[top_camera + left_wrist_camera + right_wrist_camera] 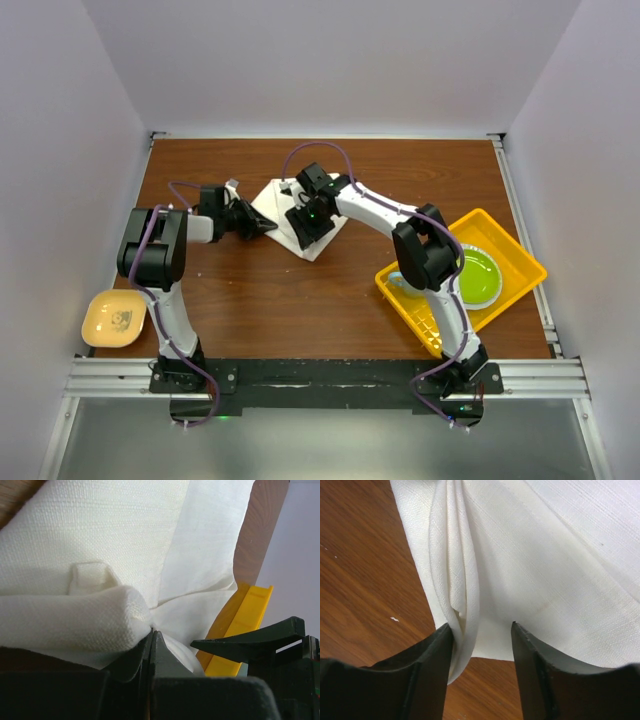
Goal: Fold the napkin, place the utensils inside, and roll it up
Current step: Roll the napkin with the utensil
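The white napkin (292, 205) lies folded at the back middle of the brown table. My left gripper (264, 229) is at its left corner; in the left wrist view the jaws (152, 633) are shut, with a bunched fold of the napkin (100, 545) pinched at their tips. My right gripper (306, 226) is over the napkin's near edge. In the right wrist view it (481, 636) is open, its fingers astride the napkin's edge (530, 555), and a rolled fold (460, 580) touches the left finger. The knife is not in view.
A yellow tray (515, 250) holding a green plate (478, 275) stands at the right, under the right arm's elbow; it also shows in the left wrist view (240, 617). A yellow bowl (113, 318) sits at the near left. White walls surround the table.
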Controlling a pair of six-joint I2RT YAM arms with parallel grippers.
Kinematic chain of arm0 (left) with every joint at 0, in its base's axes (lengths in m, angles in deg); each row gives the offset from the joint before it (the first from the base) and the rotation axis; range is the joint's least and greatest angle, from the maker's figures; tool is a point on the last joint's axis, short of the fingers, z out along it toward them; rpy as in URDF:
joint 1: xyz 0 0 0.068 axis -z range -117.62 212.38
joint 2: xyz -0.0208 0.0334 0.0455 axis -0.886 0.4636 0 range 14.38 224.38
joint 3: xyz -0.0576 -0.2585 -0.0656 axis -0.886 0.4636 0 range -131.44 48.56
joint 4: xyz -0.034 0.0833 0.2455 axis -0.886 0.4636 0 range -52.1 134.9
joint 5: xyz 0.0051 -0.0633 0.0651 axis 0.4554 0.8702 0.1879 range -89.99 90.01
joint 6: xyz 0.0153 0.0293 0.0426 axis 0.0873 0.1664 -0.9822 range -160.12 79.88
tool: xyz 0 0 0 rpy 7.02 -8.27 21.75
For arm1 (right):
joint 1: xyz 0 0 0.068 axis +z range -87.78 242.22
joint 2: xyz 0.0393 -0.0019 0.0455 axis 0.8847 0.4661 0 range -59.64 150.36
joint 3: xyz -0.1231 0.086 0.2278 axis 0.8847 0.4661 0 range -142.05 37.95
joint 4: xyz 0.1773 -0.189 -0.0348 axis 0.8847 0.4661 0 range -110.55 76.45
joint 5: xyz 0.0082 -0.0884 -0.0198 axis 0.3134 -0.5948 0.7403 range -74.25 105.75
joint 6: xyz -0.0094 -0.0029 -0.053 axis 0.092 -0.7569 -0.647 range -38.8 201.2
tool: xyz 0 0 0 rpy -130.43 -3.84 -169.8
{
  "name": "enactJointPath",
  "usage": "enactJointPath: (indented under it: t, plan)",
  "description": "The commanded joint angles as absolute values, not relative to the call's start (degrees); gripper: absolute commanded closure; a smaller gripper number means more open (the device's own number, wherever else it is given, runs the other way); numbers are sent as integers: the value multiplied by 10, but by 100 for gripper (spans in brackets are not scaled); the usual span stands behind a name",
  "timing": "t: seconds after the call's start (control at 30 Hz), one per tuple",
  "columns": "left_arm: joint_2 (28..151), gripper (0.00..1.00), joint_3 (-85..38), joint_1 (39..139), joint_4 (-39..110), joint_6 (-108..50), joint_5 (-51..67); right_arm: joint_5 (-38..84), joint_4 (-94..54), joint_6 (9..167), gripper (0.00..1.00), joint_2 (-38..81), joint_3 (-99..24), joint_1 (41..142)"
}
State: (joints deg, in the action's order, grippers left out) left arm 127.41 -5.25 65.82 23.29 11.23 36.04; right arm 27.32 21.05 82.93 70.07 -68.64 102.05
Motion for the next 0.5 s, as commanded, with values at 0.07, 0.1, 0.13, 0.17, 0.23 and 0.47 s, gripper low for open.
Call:
enactJointPath:
  t: [0.07, 0.1, 0.13, 0.17, 0.23, 0.47]
  plan:
    - [1321, 100, -36, 656, 334, 59, 268, 327, 191, 848, 53, 663, -644, 997]
    - [1322, 100, -37, 656, 334, 58, 268, 331, 187, 850, 54, 662, -638, 992]
    - [1323, 100, -40, 656, 336, 58, 268, 333, 183, 852, 56, 665, -634, 991]
    - [1324, 100, -41, 656, 336, 57, 268, 332, 182, 852, 58, 666, -627, 990]
    - [1328, 100, -44, 656, 338, 56, 270, 337, 182, 852, 66, 674, -622, 987]
    - [1336, 100, -56, 656, 351, 51, 272, 284, 156, 843, 87, 669, -546, 986]
